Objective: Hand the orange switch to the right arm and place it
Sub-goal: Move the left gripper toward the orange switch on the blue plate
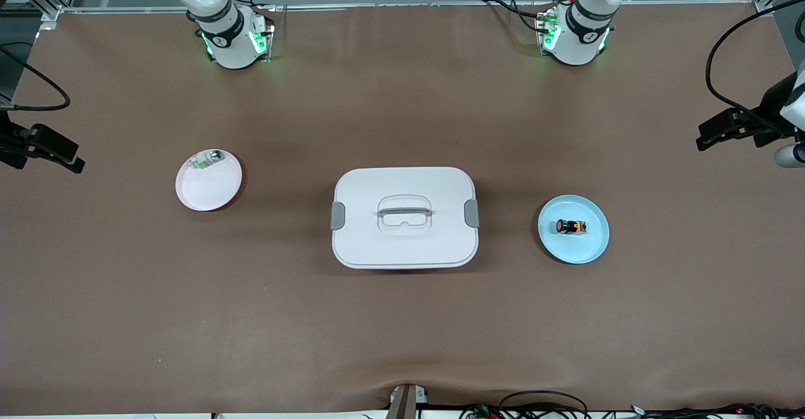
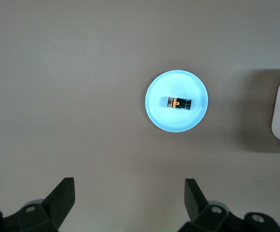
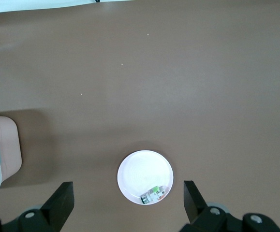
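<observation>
Brown surface (image 1: 402,331). Orange switch (image 1: 571,226) lies on its side on the blue plate (image 1: 591,246), toward the left arm's end. White lidded box (image 1: 404,217) sits mid-surface beside that plate, handle up, grey latches at both ends. Pink plate (image 1: 204,189) is toward the right arm's end, slightly farther from the front camera than the box; a small white-green-silver part (image 1: 207,158) rests at the plate's farther rim.

Left claw (image 2: 127,198) hangs high over the bare surface near the blue plate, fingers spread wide, empty. Right claw (image 3: 127,200) hangs high over the pink plate, fingers likewise spread, empty.
</observation>
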Available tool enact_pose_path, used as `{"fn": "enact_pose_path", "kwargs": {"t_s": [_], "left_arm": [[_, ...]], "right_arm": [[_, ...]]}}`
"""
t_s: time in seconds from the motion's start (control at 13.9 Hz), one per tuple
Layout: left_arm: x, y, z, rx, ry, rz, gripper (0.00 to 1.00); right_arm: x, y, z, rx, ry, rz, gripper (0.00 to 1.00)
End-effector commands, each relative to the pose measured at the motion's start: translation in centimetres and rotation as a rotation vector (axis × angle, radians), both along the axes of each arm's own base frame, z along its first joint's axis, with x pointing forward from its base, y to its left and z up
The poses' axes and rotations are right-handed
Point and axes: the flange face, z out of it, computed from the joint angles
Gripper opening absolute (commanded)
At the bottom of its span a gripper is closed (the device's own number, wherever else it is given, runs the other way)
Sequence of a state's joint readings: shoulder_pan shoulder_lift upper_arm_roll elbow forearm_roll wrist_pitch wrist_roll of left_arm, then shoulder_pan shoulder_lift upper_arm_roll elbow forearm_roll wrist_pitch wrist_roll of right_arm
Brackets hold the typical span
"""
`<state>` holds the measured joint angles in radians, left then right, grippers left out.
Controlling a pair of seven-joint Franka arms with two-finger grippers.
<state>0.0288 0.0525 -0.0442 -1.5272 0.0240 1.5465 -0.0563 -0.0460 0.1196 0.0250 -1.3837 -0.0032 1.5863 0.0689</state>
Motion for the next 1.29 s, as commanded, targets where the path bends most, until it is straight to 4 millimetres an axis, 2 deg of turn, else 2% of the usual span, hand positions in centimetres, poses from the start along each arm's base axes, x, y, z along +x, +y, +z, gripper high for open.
{"fn": "enact_pose_path", "kwargs": {"t_s": [0.0,0.29,0.65,1.01,1.15,1.22], "left_arm": [[-0.4,0.1,0.7,-0.021,-0.004,0.001,1.00],[-0.4,0.0,0.7,-0.022,-0.004,0.002,1.00],[-0.5,-0.7,0.4,-0.056,0.013,0.103,1.00],[0.1,-0.5,-0.6,-0.098,0.034,0.122,1.00],[0.4,0.3,-2.0,-0.106,0.060,0.150,1.00],[1.1,0.0,-3.5,-0.141,0.087,0.154,1.00]], "right_arm": [[-0.4,0.2,0.5,0.009,-0.015,-0.009,1.00],[-0.4,0.2,0.5,0.009,-0.014,-0.008,1.00],[-0.4,0.2,0.5,0.008,-0.014,-0.008,1.00],[-0.4,0.2,0.5,0.008,-0.015,-0.008,1.00],[-0.4,0.2,0.5,0.009,-0.015,-0.008,1.00],[-0.4,0.2,0.5,0.009,-0.015,-0.008,1.00]]}}
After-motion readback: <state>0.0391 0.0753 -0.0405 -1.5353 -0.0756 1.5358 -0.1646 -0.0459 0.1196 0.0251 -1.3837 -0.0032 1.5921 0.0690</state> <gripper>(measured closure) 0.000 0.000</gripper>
